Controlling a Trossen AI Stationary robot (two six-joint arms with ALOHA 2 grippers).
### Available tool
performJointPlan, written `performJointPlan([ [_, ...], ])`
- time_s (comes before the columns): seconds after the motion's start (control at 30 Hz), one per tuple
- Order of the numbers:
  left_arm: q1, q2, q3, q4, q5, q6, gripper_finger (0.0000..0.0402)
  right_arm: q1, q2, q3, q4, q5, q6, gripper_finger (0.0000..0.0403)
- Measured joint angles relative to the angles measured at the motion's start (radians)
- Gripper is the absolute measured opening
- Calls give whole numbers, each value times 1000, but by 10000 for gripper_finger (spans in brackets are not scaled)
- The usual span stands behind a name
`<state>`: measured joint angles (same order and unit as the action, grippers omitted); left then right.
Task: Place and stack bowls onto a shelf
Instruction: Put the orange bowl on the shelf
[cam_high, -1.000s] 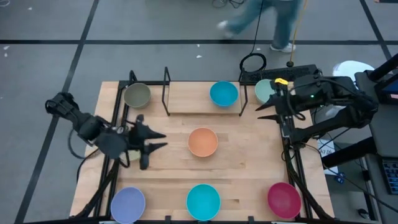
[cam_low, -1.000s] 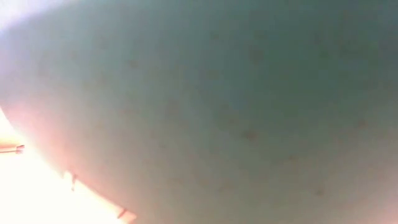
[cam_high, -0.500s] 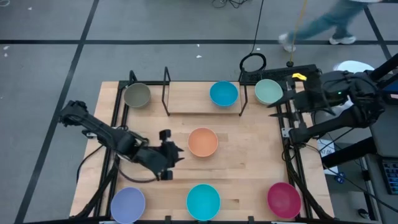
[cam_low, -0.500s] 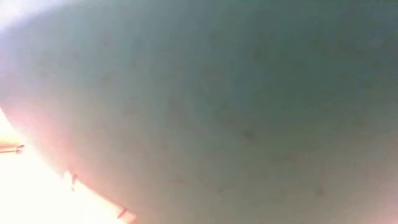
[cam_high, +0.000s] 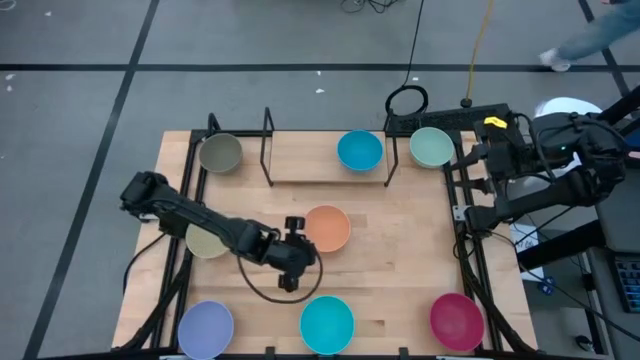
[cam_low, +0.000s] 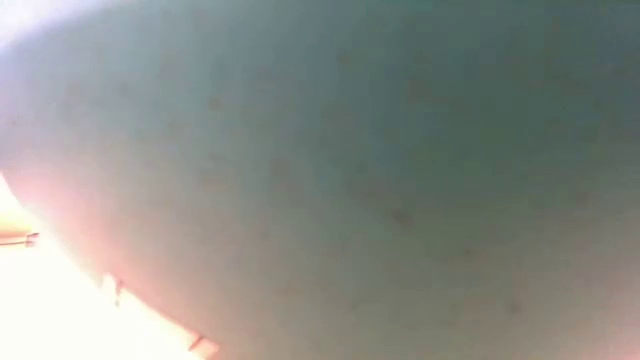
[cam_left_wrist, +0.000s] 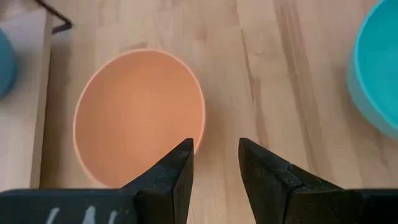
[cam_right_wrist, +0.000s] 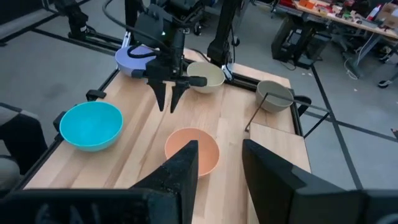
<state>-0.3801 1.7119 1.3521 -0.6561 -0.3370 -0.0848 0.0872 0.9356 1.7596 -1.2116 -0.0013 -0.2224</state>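
Orange bowl (cam_left_wrist: 138, 116) under left end effector (cam_left_wrist: 216, 163) (fingers parted, empty).

Blue bowl (cam_high: 359, 151) on shelf (cam_high: 300, 160); orange bowl (cam_high: 326, 228) mid-table, upright; low view prob. blocked.

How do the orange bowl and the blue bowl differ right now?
The orange bowl sits on the bare tabletop mid-table; the blue bowl sits on the shelf board. The left hand, fingers open and empty, hovers next to the orange bowl; no hand is near the blue bowl. Both are upright, empty and alike in size.
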Motion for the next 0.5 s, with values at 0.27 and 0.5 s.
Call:
performJointPlan([
  [0.27,58,62,0,23,77,4,134,0,0,0,-35,0,0,116],
  [0.5,97,104,0,35,114,4,134,0,0,0,-44,0,-1,116],
])
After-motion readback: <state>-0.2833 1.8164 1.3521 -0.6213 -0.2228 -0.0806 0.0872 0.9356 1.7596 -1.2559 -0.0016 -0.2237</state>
